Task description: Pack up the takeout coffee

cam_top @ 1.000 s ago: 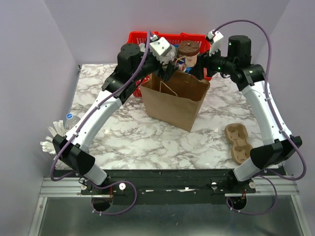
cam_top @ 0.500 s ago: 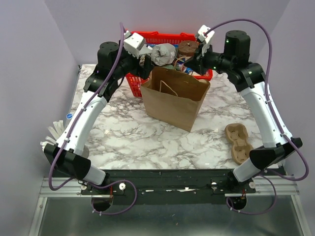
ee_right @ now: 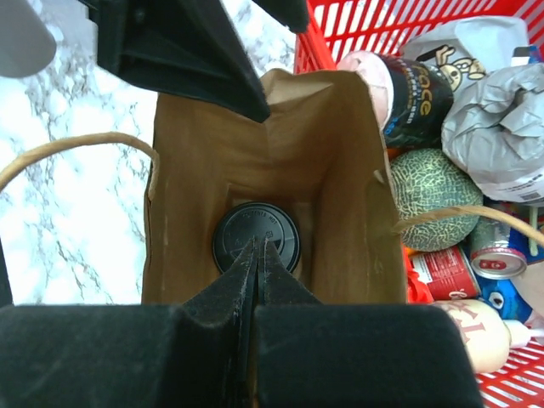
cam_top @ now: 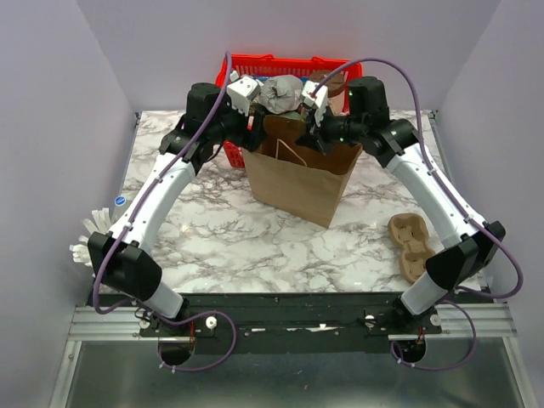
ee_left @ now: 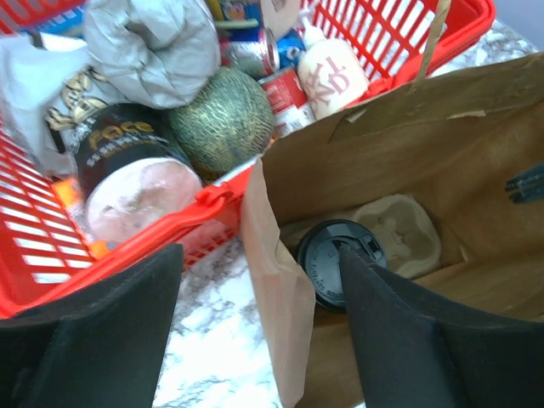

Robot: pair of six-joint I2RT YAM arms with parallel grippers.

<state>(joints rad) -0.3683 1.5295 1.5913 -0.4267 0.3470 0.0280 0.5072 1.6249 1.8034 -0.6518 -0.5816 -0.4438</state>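
The takeout coffee (ee_right: 240, 229) stands upright on the floor of the brown paper bag (cam_top: 302, 174), and only its round black lid (ee_left: 327, 259) shows. My right gripper (ee_right: 257, 243) hangs over the bag's mouth, shut with nothing between its fingers, its tips high above the lid. My left gripper (ee_left: 259, 255) is open at the bag's rear left corner. The bag's wall (ee_left: 280, 297) stands between the jaws, with one finger (ee_left: 425, 340) inside the bag and the other outside. In the top view both grippers, left (cam_top: 255, 127) and right (cam_top: 316, 129), are apart at the bag's mouth.
A red basket (cam_top: 255, 64) behind the bag holds a melon (ee_left: 225, 119), cans, a bottle and a dark tub (ee_left: 127, 170). A pulp cup carrier (cam_top: 412, 246) lies at the right. A water bottle (cam_top: 119, 206) lies at the table's left edge.
My right arm swung left from the basket to over the bag and its jaws closed. My left gripper returned from the left to the bag's corner and narrowed a little.
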